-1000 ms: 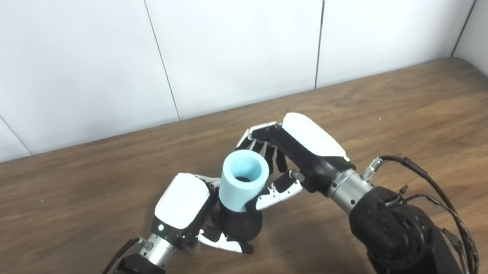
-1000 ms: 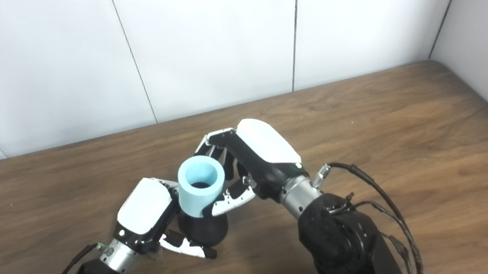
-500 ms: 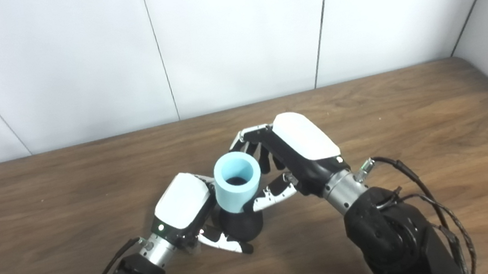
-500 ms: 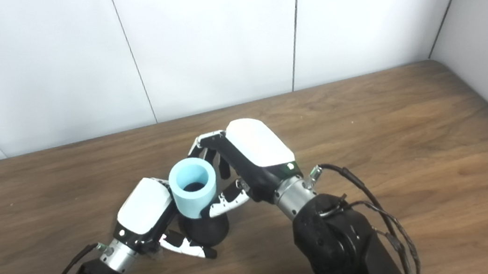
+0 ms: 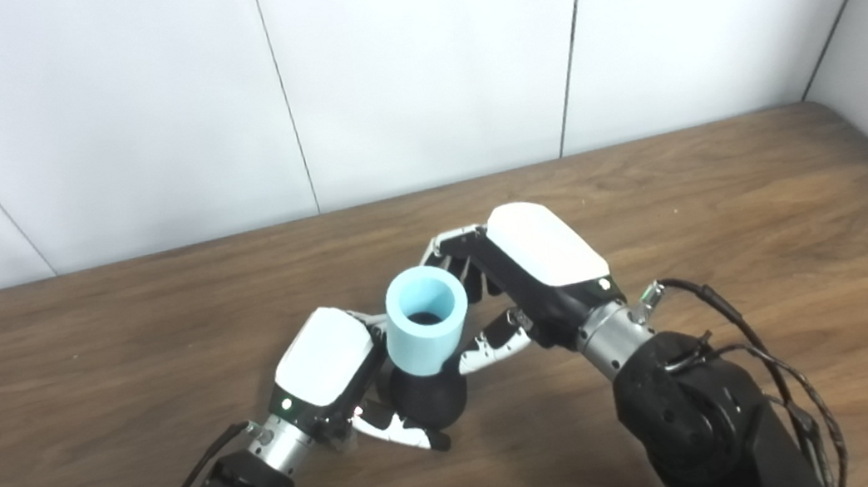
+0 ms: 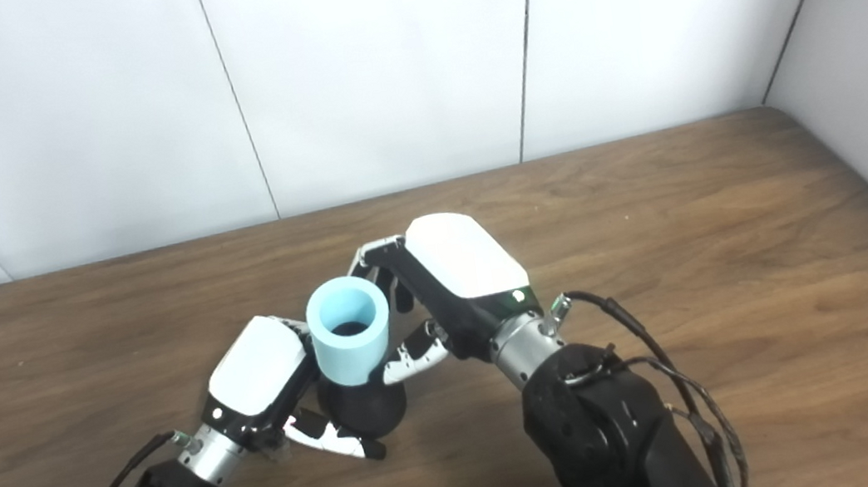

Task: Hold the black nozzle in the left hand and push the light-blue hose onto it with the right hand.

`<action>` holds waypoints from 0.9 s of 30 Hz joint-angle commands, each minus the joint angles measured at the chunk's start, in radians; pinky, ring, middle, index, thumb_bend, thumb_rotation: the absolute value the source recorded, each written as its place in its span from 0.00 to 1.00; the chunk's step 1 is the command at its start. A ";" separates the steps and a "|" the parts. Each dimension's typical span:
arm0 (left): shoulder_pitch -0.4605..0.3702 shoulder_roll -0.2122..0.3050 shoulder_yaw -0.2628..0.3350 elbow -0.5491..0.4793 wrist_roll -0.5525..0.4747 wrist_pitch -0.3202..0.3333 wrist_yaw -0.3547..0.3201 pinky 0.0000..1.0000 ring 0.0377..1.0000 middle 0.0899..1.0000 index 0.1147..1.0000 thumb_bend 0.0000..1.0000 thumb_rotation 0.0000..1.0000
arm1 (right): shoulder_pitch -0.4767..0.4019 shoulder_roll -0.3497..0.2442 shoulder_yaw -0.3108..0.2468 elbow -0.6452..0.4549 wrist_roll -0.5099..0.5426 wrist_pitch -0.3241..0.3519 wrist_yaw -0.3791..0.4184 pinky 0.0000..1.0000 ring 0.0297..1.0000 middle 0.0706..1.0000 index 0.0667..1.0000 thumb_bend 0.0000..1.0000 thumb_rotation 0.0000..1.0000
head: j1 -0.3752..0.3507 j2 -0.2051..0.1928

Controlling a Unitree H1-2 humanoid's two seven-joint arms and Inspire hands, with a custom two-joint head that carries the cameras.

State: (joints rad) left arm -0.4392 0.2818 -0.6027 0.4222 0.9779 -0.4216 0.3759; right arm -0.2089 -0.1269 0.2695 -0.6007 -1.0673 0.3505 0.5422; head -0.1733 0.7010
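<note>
Nozzle: gripped in left robot hand, on desk. Hose: upright on nozzle, clasped by right robot hand.

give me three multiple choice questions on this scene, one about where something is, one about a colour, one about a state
1. Where is the hose relative to the nozzle?
A. lying flat on the table far from it
B. standing on top of it, open end up
C. underneath it

2. What colour is the hose?
A. light blue
B. red
C. yellow

3. What is the left hand doing?
A. resting open on the table
B. holding the hose by its top rim
C. closed around the black nozzle

Answers:
1. B, the hose's lower end meets the nozzle's top and its hollow opening faces up.
2. A, the tube is pale blue against the brown wooden table.
3. C, its fingers wrap the dark nozzle at the base, while the right hand grips the hose from the other side.
</note>
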 commanded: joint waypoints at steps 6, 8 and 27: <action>0.251 -0.085 -0.105 0.148 0.014 0.011 0.004 0.20 0.22 0.34 0.44 0.52 0.00 | -0.024 0.022 -0.055 -0.008 0.006 0.064 0.061 0.88 0.97 0.98 0.99 1.00 0.42 | 0.000 -0.001; 0.251 -0.085 -0.105 0.149 0.014 0.011 0.005 0.21 0.23 0.33 0.45 0.51 0.00 | -0.018 0.037 -0.076 -0.002 0.033 0.087 0.053 0.92 0.99 1.00 1.00 1.00 0.48 | 0.000 -0.001; 0.247 -0.088 -0.104 0.154 0.010 0.009 0.000 0.16 0.18 0.42 0.41 0.52 0.00 | 0.116 0.058 -0.259 0.067 0.344 -0.144 -0.242 0.90 1.00 1.00 1.00 0.90 0.75 | -0.001 -0.004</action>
State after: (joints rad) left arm -0.4393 0.2804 -0.6028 0.4219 0.9778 -0.4232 0.3771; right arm -0.0898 -0.0557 0.0322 -0.5226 -0.7901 0.3788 0.4748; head -0.1733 0.6964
